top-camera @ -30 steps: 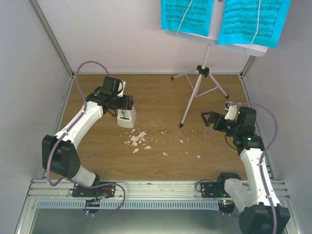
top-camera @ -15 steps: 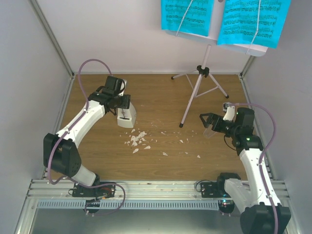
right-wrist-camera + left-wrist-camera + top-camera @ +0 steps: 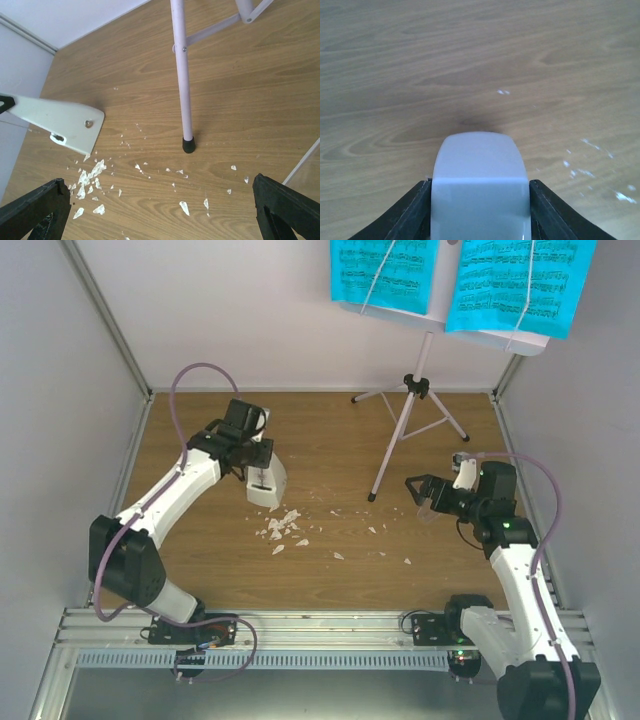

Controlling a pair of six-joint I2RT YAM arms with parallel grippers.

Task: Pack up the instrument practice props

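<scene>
One table [image 3: 330, 430] carries the stand [image 3: 415, 385] upright at back right, cyan pages [image 3: 385, 275] on its desk. Left gripper [image 3: 255, 468] is part closed on the metronome [image 3: 266, 486], fingers [image 3: 417, 205] against both its sides, at left centre just behind the crumbs [image 3: 282, 525]. Right gripper [image 3: 425, 495] is wide open, holds nothing, near the stand's front foot [image 3: 188, 145], apart from it.
</scene>
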